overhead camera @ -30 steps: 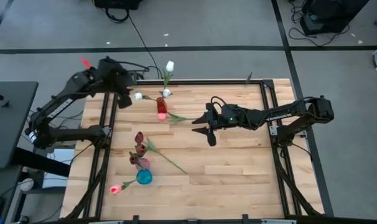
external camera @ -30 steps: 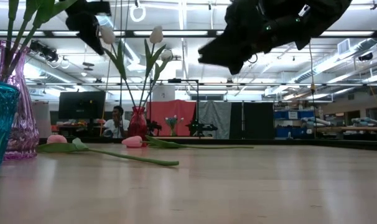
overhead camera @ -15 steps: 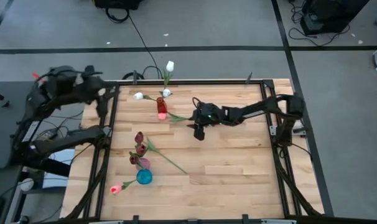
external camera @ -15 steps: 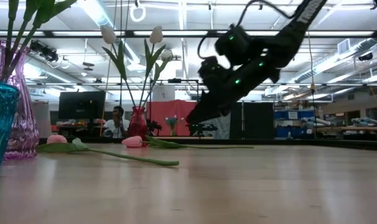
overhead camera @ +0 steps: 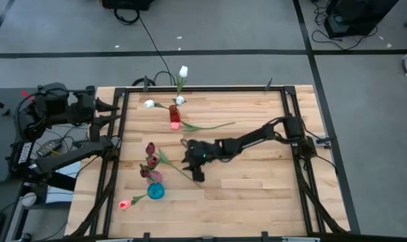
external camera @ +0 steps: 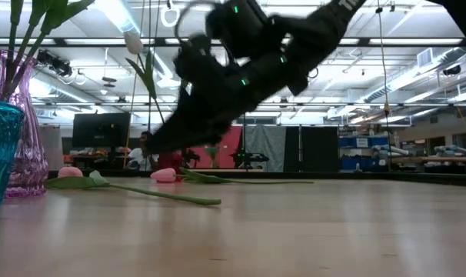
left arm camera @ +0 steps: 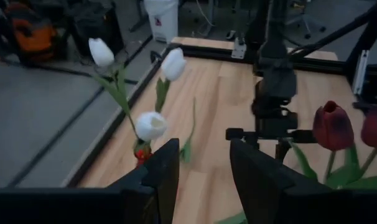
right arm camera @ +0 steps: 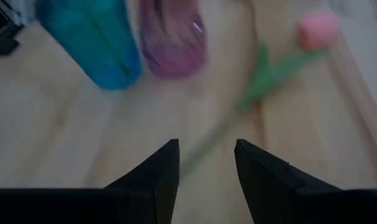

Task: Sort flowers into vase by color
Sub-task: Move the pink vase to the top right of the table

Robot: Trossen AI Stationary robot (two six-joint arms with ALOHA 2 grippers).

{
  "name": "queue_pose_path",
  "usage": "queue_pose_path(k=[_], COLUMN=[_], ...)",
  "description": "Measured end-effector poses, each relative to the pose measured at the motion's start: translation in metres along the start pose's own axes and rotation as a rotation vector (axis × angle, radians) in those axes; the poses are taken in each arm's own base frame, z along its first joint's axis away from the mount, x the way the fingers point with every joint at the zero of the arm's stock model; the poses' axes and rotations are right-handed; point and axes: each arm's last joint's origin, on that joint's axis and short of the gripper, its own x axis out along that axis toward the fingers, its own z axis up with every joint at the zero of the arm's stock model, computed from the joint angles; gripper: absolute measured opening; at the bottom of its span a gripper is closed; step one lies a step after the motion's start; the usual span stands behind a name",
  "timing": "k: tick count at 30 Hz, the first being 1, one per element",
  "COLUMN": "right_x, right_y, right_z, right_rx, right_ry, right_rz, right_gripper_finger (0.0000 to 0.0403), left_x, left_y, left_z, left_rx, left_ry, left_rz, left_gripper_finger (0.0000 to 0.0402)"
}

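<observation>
The right gripper [overhead camera: 192, 163] has its two dark fingers [right arm camera: 152, 180] parted with nothing between them, and they are poised just above the long thin green stem of a pink-headed artificial tulip [right arm camera: 272, 71] that lies flat on the pale wooden desk [overhead camera: 257, 188]. In the right wrist view the stem runs through the gap between the fingertips, with the pink head [right arm camera: 317, 28] at its far end. Just beyond lie a translucent teal glass vase [right arm camera: 89, 40] and a ribbed purple glass vase [right arm camera: 174, 34], side by side. From above, the right arm stretches from the desk's right edge across to the middle, near the purple vase, which holds dark maroon-red tulips [overhead camera: 150, 148]. A second pink tulip [overhead camera: 125, 204] stands in the teal vase, its head leaning out toward the desk's left edge.

The left gripper [overhead camera: 116, 111] sits at the left edge of the desk, pulled back from the flowers, its fingers [left arm camera: 160, 174] likewise spread and empty. Past them the left wrist view shows a small red glass vase [left arm camera: 142, 151] holding three white tulips [left arm camera: 150, 125] on green stems, with another green stem lying on the desk beside it. In the low view a person [external camera: 144, 150] sits in the room far behind the desk.
</observation>
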Motion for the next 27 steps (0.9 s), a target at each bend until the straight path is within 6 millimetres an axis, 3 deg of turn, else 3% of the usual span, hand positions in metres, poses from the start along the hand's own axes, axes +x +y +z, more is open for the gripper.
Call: queue_pose_path(k=[7,13,16,21,27], right_x=[0.005,0.003,0.001,-0.02,-0.039], right_y=[0.048,0.08,0.085,0.082,0.08], right_z=[0.027,0.031,0.028,0.048,0.064], right_rx=[-0.116,-0.179,-0.169,-0.08,-0.028], right_ry=[-0.171,-0.272,-0.239,-0.252,-0.283], right_rz=[0.078,0.09,0.05,0.03,0.002], right_gripper_finger=[0.0167,0.0193,0.0215,0.0231,0.0226], left_x=[-0.003,-0.003,-0.006,-0.015,-0.05], left_y=[-0.002,-0.001,-0.004,-0.013,-0.035], left_z=[-0.003,-0.003,-0.001,-0.002,-0.012], left_rx=[-0.046,-0.037,-0.022,-0.015,0.033], left_ry=[0.007,0.004,-0.042,-0.12,-0.306], left_rz=[0.008,0.021,-0.034,-0.22,-0.374], left_gripper_finger=[0.0147,0.0147,0.0147,0.0147,0.0147])
